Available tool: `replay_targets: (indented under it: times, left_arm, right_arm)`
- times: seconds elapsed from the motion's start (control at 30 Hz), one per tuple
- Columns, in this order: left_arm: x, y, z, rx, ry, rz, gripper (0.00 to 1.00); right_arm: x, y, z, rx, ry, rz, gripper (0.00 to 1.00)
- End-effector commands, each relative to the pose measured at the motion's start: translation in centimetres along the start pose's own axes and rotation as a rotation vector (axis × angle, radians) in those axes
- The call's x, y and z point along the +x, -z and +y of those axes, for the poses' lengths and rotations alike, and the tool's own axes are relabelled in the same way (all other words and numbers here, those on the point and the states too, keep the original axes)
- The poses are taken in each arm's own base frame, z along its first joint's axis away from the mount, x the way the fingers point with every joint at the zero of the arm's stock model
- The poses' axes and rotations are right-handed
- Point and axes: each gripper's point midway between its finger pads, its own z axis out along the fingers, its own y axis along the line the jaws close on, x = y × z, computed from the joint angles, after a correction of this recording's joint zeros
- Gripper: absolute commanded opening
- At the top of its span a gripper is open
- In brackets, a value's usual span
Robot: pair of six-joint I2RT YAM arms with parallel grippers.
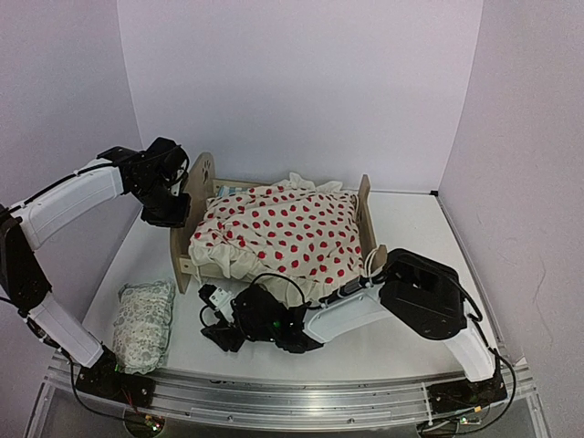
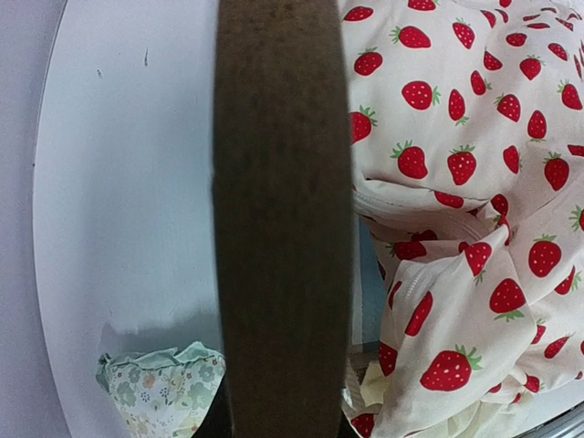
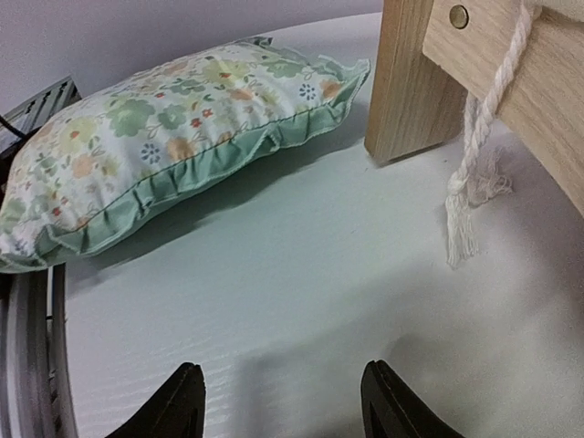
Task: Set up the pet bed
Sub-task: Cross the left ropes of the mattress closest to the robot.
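The pet bed (image 1: 202, 179) stands mid-table, its plywood headboard on the left and its lower footboard (image 1: 365, 203) on the right. A cream blanket with red strawberries (image 1: 283, 228) is heaped over it, and a strip of striped mattress (image 1: 228, 190) shows at the head end. My left gripper (image 1: 170, 212) is shut on the headboard, whose brown edge (image 2: 283, 228) fills the left wrist view and hides the jaws. My right gripper (image 3: 283, 401) hovers open and empty just above the table in front of the bed, facing the green floral pillow (image 3: 173, 137), well short of it.
The pillow (image 1: 146, 324) lies at the near left by the metal rail (image 1: 274, 397). A bed leg (image 3: 415, 82) and a hanging white rope tassel (image 3: 464, 214) are on the far side of my right gripper. White walls enclose the table on three sides.
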Motion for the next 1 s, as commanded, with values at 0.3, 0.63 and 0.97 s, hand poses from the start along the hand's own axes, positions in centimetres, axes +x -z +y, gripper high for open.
replay_targets:
  times: [0.3, 0.63, 0.97]
  left_arm:
    - [-1.1, 5.0, -4.1, 0.297, 0.198, -0.018, 0.0]
    - [-0.9, 5.6, -4.5, 0.322, 0.204, -0.007, 0.0]
    - [-1.5, 5.7, -4.6, 0.324, 0.219, -0.014, 0.0]
  right_arm:
    - [-3.0, -5.5, -4.3, 0.278, 0.122, -0.175, 0.59]
    - [-4.3, -7.7, -6.3, 0.42, 0.184, -0.236, 0.61]
    - [-5.1, -6.5, -7.5, 0.589, 0.225, -0.27, 0.58]
